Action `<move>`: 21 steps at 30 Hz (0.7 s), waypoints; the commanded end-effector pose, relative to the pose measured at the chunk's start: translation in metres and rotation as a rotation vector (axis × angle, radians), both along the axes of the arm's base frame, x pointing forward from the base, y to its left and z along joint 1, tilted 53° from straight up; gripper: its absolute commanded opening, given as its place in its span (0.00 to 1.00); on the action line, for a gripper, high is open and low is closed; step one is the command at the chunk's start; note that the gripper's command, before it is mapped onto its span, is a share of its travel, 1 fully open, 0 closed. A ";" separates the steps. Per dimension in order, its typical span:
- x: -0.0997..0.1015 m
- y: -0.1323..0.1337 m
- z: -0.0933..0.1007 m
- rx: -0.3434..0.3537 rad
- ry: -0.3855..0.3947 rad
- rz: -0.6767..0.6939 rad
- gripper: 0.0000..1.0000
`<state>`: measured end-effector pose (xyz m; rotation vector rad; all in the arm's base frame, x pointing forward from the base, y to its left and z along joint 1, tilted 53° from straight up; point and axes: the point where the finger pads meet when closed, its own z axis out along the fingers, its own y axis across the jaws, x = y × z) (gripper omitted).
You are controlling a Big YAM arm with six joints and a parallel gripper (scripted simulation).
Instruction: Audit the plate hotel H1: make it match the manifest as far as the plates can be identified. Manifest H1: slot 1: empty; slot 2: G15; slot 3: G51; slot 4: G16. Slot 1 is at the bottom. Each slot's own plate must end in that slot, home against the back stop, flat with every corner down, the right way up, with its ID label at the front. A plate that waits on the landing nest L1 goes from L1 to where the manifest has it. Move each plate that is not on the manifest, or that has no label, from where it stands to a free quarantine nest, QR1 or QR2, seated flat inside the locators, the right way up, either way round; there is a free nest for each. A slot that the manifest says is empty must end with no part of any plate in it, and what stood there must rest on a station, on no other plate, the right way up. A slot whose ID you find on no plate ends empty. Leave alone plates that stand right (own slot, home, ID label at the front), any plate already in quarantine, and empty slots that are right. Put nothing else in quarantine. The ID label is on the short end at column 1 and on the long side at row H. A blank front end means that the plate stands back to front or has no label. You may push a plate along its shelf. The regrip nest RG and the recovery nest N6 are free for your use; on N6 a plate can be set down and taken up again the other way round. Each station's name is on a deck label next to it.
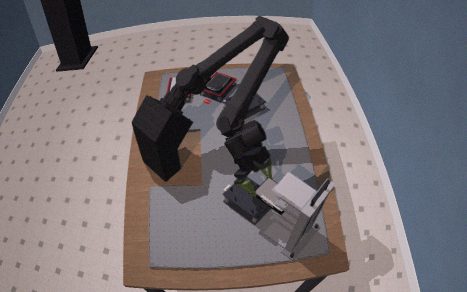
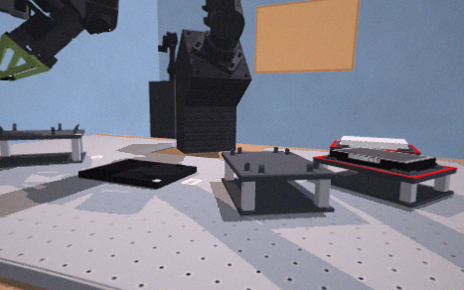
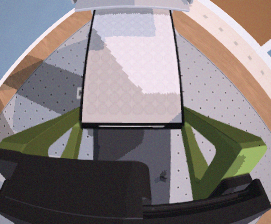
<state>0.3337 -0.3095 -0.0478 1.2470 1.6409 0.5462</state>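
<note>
My gripper [image 1: 261,185] [image 2: 4,76] [image 3: 131,112] is shut on a pale plate with black edges [image 1: 268,189] [image 3: 136,65], its fingers against the long sides. A thin pale strip shows on its near end in the wrist view; no ID can be read. The plate's far end is at the hotel H1 [image 1: 294,189] [image 3: 133,5]; whether it is inside a slot is hidden. The hotel's slots and other plates cannot be made out. A dark plate [image 1: 219,81] [image 2: 396,154] rests on a red-edged nest [image 2: 411,174]. A white plate [image 2: 372,142] lies on another red-edged nest behind.
A dark nest [image 1: 241,201] stands close in front of the hotel, below my gripper. An empty nest with pegs [image 2: 277,164] stands beside the red-edged nests. A low black block [image 2: 135,172] lies between it and another raised nest [image 2: 31,134]. The hotel's tall back panel [image 1: 304,226] faces the table edge.
</note>
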 end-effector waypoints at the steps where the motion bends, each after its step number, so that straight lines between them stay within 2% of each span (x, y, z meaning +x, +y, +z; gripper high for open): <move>1: 0.005 -0.011 0.003 -0.003 -0.010 -0.014 0.86; 21: 0.016 -0.016 -0.001 0.002 -0.007 -0.009 0.86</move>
